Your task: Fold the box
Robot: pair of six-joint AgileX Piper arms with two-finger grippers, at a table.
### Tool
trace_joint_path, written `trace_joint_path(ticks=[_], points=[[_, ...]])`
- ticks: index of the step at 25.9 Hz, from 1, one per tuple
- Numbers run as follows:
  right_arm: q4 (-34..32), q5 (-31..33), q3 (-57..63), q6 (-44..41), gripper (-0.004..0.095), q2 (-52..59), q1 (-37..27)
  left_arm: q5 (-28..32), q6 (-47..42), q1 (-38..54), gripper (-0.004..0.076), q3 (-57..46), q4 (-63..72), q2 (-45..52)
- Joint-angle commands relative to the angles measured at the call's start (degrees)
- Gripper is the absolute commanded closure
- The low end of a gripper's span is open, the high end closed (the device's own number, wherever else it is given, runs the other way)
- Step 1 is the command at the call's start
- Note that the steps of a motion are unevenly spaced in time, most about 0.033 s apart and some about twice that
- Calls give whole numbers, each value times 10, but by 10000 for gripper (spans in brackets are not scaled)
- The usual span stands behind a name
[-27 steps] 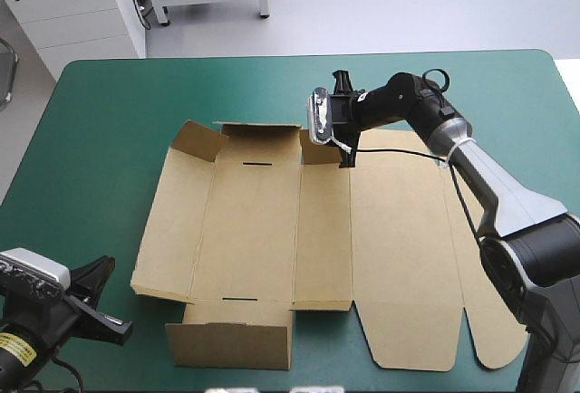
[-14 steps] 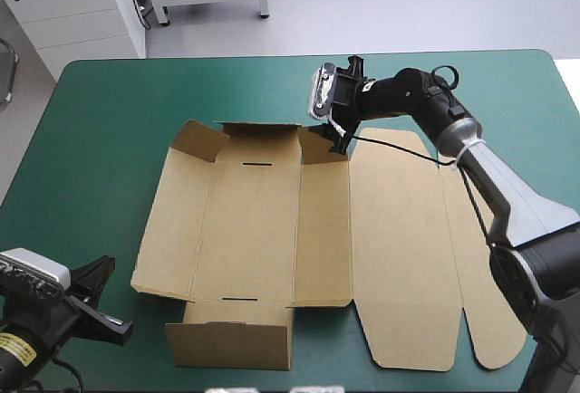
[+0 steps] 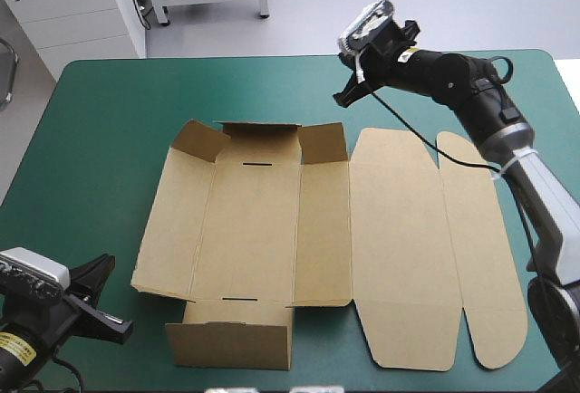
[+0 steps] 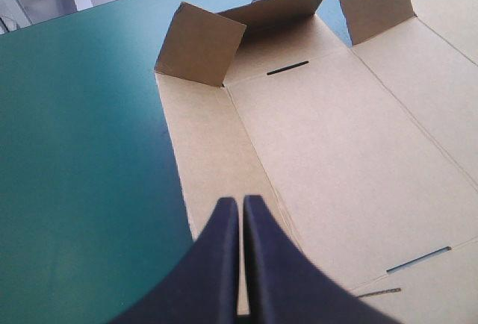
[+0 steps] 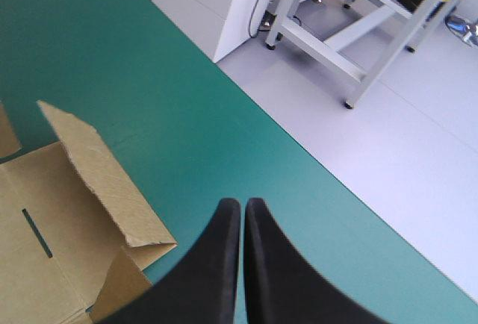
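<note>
High view: table [image 3: 100,121] with teal-green cover fills most of the field. The box [image 3: 272,230] lies at its middle as an opened brown sheet, not yet a tray.

Base panel and the broad lid panels to its right lie flat on the cover. The rounded end tab [image 3: 476,230] reaches toward the table's right edge.

Along the far edge, the far wall [image 3: 261,130] and the two corner flaps beside it stand up, tilted. The left side panel [image 3: 172,221] sits slightly lifted. The near wall panel [image 3: 231,334] juts toward the table's near edge. One narrow slot shows near each end of the base.

Right gripper [image 3: 345,96]: hangs over the cover just beyond the box's far edge, near the right corner flap, not touching the board. Right wrist view: its fingers are pressed together in one arch, nothing between them.

Left gripper [image 4: 240,203]: at the table's near left corner, apart from the box. Left wrist view: fingers together, empty, pointing across the box toward its far wall.
</note>
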State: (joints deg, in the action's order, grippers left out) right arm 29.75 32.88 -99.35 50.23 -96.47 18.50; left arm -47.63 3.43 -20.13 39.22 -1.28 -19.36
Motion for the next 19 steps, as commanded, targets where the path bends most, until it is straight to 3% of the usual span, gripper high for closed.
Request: trace_joint_path(ticks=[1, 9, 14, 17, 19], points=[[-36, -4, -20, -122, 918, 46, -37, 43, 1, 0, 731, 18, 1, -6], [-177, 193, -19, -347, 923, 66, -131, 42, -11, 0, 731, 18, 13, -6], [-229, 298, 9, -378, 922, 72, -171, 43, -11, 0, 731, 18, 13, -8], [-235, 278, 94, -378, 922, 114, -188, 43, -11, 0, 731, 18, 13, -9], [-234, 226, 188, -381, 922, 172, -194, 43, -12, 0, 731, 18, 13, -9]])
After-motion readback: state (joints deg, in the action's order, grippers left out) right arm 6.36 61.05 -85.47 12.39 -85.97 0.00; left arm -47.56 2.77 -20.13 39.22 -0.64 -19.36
